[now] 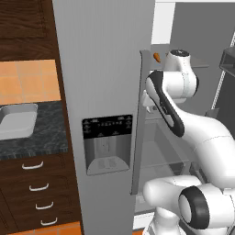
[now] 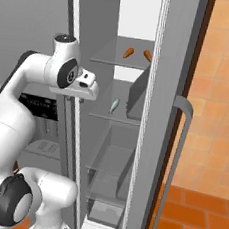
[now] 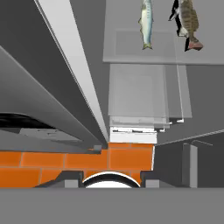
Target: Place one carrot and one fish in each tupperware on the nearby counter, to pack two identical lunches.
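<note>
Two small tapered orange carrots (image 2: 128,53) are seen on the upper glass shelf (image 2: 120,63) of the open grey refrigerator (image 2: 148,140), and a slim silver-grey fish (image 2: 114,105) beside a darker brownish fish (image 3: 189,22) lies on the shelf below, just ahead of the white arm's gripper (image 2: 89,89). The gripper is held at the refrigerator's doorway, apart from both fish; how wide its jaws stand cannot be told. A pale grey-white tupperware tray (image 1: 17,120) is set on the dark marbled counter (image 1: 46,137) left of the refrigerator, whose closed left door with a dispenser panel (image 1: 107,144) stands between.

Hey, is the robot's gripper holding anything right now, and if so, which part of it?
Nothing seems held. The fish lies on the fridge shelf ahead of the hand, and both carrots sit on the shelf above.
</note>
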{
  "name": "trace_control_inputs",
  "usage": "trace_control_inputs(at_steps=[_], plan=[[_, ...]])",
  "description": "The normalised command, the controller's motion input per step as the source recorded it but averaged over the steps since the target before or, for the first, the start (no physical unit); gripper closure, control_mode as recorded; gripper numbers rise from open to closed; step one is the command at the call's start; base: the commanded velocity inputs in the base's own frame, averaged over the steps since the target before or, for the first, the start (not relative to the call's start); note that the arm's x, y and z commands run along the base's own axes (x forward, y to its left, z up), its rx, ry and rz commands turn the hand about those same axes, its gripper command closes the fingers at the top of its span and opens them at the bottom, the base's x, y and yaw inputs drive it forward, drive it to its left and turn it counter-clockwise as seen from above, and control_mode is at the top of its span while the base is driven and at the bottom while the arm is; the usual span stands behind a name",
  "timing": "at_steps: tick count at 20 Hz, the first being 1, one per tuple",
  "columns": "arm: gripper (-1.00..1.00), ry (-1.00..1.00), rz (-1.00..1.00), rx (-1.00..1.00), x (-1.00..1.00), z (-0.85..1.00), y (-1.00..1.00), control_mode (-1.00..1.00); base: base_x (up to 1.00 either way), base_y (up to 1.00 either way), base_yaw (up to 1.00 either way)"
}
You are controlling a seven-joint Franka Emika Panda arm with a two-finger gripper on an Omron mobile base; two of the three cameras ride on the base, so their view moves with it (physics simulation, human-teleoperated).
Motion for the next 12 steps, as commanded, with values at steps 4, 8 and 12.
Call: trace_control_inputs(at_steps=[4,8,12], plan=[[-1.00,-0.01,0.00,0.00,-0.20,-0.01,-0.10,-1.00,0.00,0.00,0.00],[-1.00,-0.14,0.00,0.02,-0.84,-0.22,-0.68,-1.00,0.00,0.00,0.00],[-1.00,-0.07,0.00,0.00,-0.59,-0.37,-0.88,-1.00,0.00,0.00,0.00]])
